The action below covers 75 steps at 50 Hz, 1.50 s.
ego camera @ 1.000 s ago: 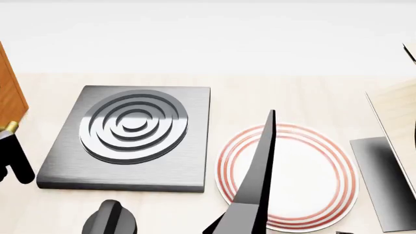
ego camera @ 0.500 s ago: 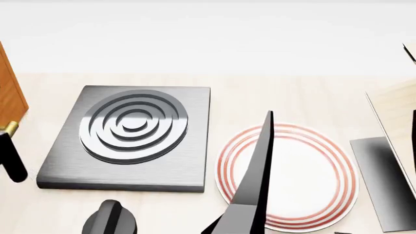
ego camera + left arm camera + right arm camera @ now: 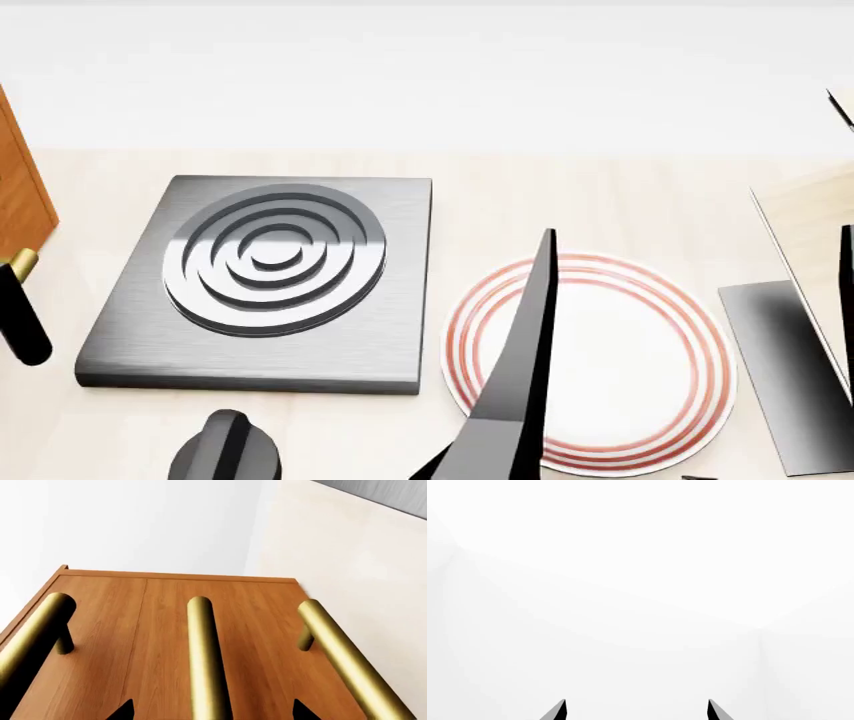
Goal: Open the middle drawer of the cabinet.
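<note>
Your left hand (image 3: 210, 712) is spread open, its two dark fingertips straddling the brass bar handle (image 3: 203, 655) of the middle drawer (image 3: 200, 625), which sits in the orange-brown cabinet (image 3: 20, 195) at the far left edge of the table (image 3: 561, 190), beside the grey stove plate (image 3: 267, 280). The bar looks rigid, smooth and round, so it may slip under a light pinch: close squarely on its mid-length, between its posts, and expect a stiff wooden box that slides straight out. Your right hand (image 3: 635, 711) is also open, holding nothing and facing blank white.
</note>
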Motion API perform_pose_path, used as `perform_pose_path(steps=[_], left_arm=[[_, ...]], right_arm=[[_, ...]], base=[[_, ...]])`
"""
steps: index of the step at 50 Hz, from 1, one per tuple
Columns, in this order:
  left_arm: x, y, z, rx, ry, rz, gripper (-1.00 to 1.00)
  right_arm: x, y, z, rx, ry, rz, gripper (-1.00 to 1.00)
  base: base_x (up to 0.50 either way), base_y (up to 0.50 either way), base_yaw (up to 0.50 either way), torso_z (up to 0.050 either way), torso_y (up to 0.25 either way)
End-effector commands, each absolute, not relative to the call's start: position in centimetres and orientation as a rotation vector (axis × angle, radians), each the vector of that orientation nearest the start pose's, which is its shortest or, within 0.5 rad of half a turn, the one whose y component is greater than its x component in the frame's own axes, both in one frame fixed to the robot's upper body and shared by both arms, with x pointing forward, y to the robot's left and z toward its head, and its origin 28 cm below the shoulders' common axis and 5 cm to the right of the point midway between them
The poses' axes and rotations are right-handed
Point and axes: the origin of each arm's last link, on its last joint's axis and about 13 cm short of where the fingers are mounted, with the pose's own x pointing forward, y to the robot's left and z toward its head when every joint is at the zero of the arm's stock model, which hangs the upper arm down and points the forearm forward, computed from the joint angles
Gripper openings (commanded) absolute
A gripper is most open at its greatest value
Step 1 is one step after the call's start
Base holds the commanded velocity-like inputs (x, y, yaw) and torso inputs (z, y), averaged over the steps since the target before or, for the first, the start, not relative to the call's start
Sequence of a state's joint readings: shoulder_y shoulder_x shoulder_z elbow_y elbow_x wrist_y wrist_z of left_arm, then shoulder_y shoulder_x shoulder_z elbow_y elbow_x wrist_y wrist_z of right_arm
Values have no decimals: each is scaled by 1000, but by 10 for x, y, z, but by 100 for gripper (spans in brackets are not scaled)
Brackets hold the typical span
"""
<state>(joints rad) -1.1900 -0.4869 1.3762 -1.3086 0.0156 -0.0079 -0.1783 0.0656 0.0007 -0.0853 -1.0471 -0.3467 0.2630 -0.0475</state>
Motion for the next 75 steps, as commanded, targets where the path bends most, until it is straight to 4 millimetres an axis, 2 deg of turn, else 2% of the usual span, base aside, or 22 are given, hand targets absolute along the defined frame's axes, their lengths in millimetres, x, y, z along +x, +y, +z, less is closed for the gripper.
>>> perform_pose_path(steps=[1, 8, 9, 37, 46, 62, 75], left_arm=[[373, 396, 136, 1464, 294, 125, 100], [375, 396, 139, 1475, 271, 130, 100], [375, 396, 139, 1476, 270, 131, -100], [374, 395, 136, 1481, 233, 119, -100], [381, 384, 139, 1490, 138, 123, -100], [398, 360, 161, 1493, -68, 130, -100], [392, 338, 185, 1477, -163, 91, -100]], right_arm=[[151, -97, 209, -266, -842, -97, 100], [151, -96, 209, -266, -840, -93, 100], [151, -96, 209, -266, -840, -93, 100], [151, -95, 209, -268, -835, -80, 100], [151, -94, 208, -267, -833, -74, 100], [150, -92, 207, -266, -829, -62, 100], [150, -92, 207, -264, -830, -58, 100]], base=[[0, 0, 0, 0, 0], [0, 0, 0, 0, 0], [0, 0, 0, 0, 0], [0, 0, 0, 0, 1], [0, 0, 0, 0, 1], [5, 0, -5, 0, 4], [0, 0, 0, 1, 5]])
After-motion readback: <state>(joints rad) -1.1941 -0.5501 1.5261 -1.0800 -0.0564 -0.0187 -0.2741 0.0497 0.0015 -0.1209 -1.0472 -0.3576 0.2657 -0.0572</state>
